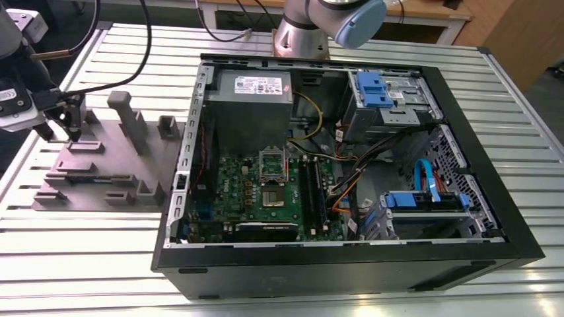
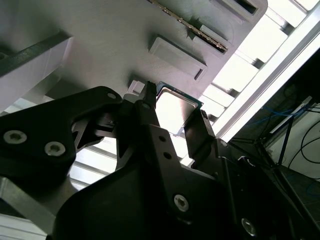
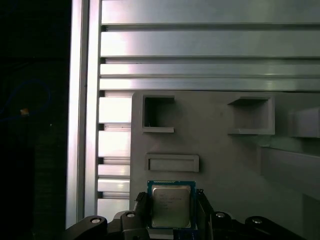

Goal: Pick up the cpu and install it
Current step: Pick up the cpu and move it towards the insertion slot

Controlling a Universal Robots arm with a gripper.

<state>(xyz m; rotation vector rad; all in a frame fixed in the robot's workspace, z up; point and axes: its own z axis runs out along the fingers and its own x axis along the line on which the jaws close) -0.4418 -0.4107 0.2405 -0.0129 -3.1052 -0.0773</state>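
Slatted aluminium table (image 1: 264, 39) carries two items: an open black computer case (image 1: 352, 264) across its middle, and a grey moulded fixture tray (image 1: 97, 165) near the table edge on the exterior view's left.

**Position of the part.** The gripper (image 1: 60, 135) stands over the tray's far corner, well apart from the case. In both wrist views the cpu (image 3: 170, 205) lies flat between the two black fingers (image 3: 141, 207), metal lid toward the camera and a thin green rim around it. Some tray holders beyond it are bare, but one pair holds a memory stick.

**Gripper state.** The fingers are drawn in on two opposite side edges of the cpu (image 2: 175, 107), and no gap shows on either side. Whether the part has cleared the tray surface cannot be told.

**Handling notes (assessment).**
- Weight: judged very light, so little clamping force should be needed.
- Stiffness: rigid and thin, so it should not flex, but the green substrate edge could chip under excess force.
- Surface: the polished lid looks slippery. Edge contact, as shown, is the preferred hold.
- Fragility: the hidden contact face is probably delicate. Keep the part level and avoid dragging it.

**Destination.** The silver socket frame (image 1: 271, 172) sits on the green motherboard (image 1: 304, 188) inside the case.
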